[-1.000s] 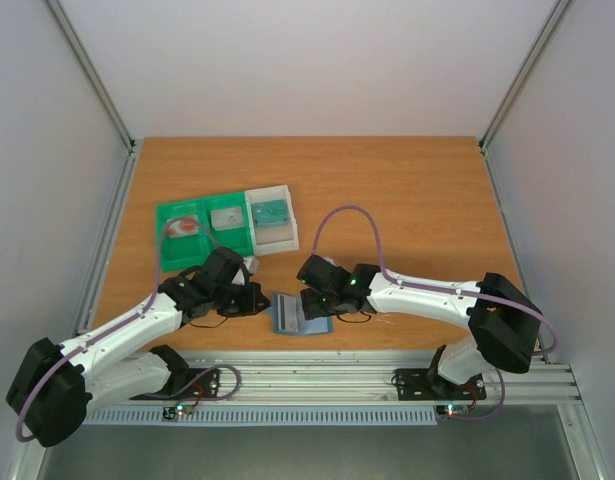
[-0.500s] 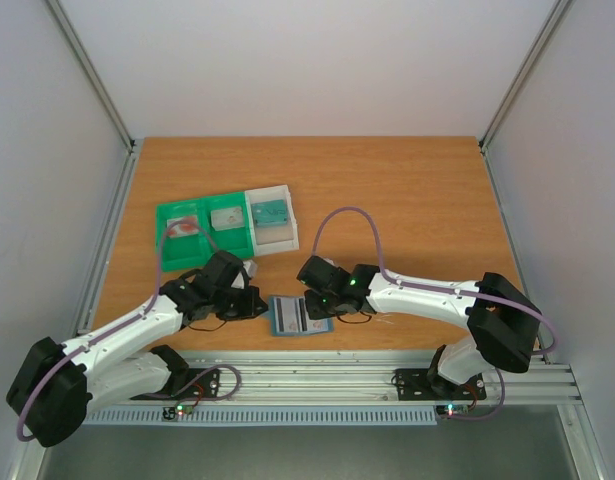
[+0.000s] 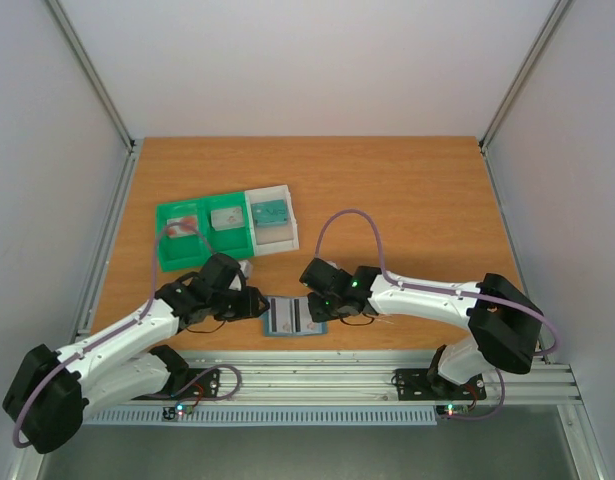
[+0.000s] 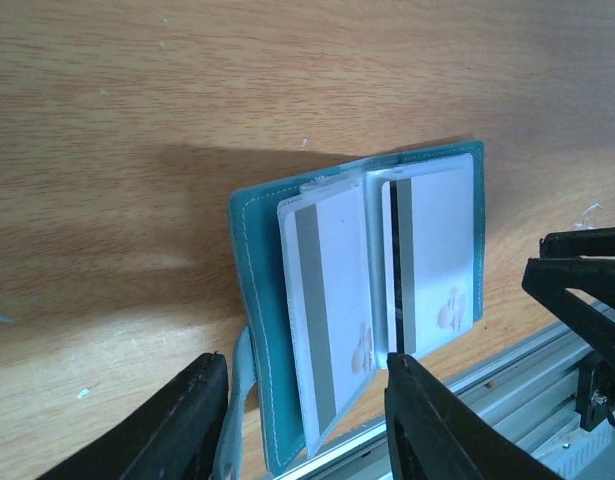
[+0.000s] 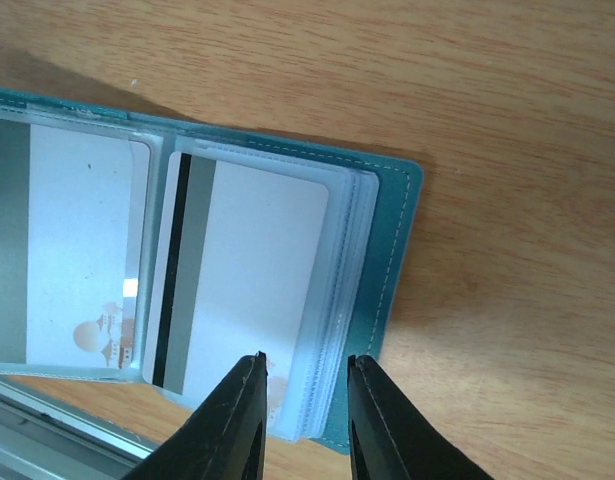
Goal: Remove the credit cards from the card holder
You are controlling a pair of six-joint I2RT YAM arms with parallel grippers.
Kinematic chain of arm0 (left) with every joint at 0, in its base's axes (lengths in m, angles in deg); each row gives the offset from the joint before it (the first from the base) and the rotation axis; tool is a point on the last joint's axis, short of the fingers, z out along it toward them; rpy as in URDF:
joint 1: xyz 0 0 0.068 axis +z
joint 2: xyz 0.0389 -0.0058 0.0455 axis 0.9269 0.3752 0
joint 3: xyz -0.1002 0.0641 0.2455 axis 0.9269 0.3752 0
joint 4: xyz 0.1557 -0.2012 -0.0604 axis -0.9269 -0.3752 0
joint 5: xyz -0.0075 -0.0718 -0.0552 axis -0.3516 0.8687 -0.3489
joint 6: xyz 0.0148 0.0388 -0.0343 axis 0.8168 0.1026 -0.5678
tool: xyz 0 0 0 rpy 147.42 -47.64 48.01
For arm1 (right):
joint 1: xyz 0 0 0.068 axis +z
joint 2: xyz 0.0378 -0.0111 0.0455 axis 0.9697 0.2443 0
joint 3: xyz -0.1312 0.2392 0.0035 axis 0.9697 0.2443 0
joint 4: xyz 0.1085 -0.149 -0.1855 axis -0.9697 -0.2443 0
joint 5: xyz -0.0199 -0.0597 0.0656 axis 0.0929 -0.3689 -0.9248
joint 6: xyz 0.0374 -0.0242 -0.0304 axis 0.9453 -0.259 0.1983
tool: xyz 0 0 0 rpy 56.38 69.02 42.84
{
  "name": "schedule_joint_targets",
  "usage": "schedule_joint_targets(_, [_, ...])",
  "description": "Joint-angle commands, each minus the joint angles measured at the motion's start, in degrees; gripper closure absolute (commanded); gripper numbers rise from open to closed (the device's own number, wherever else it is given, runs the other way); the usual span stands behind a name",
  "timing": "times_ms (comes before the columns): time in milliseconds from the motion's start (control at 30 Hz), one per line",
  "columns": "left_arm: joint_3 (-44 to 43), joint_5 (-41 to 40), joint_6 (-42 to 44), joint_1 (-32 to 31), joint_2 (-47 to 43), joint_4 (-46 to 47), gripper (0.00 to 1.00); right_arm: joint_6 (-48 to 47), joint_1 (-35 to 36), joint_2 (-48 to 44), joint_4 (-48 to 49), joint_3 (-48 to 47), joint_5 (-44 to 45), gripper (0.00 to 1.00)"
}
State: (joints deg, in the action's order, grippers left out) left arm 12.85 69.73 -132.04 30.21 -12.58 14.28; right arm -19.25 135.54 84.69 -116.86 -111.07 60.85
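The card holder [image 3: 290, 316] lies open on the table by the front edge, its teal cover [image 4: 252, 260] [image 5: 387, 240] facing down. Two pale credit cards with dark stripes sit in its clear sleeves, one per panel [image 4: 332, 280] [image 4: 442, 250] [image 5: 257, 270] [image 5: 77, 230]. My left gripper [image 3: 260, 306] [image 4: 309, 360] is open, straddling the left panel without gripping it. My right gripper [image 3: 315, 308] [image 5: 305, 358] hovers low over the right panel's sleeve stack. Its jaws are narrowly apart and nothing is visibly clamped between them.
A green tray [image 3: 167, 240] with a white bin [image 3: 287, 235] stands behind the left arm; a teal card [image 3: 272, 212] and a grey card [image 3: 227, 217] lie in them. The aluminium rail [image 3: 387, 375] runs just in front of the holder.
The card holder has slid a little to the left and now lies spread flat. My left jaws have opened. My right jaws have narrowed over the right panel.
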Motion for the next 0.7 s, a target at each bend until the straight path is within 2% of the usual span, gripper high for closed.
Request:
schedule_joint_targets(0, [-1.2, 0.5, -0.5, -0.3, -1.0, 0.1, 0.57, 0.5, -0.4, -0.4, 1.7, 0.0, -1.0, 0.77])
schedule_joint_targets(200, [-4.5, 2.4, -2.3, -0.3, -2.1, -0.4, 0.59, 0.1, -1.6, 1.8, 4.9, 0.7, -5.3, 0.8])
schedule_joint_targets(367, [-6.5, -4.0, -1.1, -0.3, -2.7, -6.3, 0.56, -0.1, -1.7, 4.2, 6.3, 0.5, -4.7, 0.81])
schedule_joint_targets(467, [-7.5, -4.1, 0.3, -0.3, -2.2, -7.9, 0.58, -0.4, -1.7, 4.9, 6.3, 0.6, -3.8, 0.82])
schedule_joint_targets(533, [-6.4, -1.7, -0.5, -0.3, -2.5, -5.0, 0.63, -0.5, -1.8, 5.3, 6.5, 0.9, -3.6, 0.83])
schedule_joint_targets(667, [-1.7, 5.2, -4.6, -0.2, -1.5, 7.5, 0.71, -0.6, -1.8, 5.7, 7.2, 1.6, -3.6, 0.86])
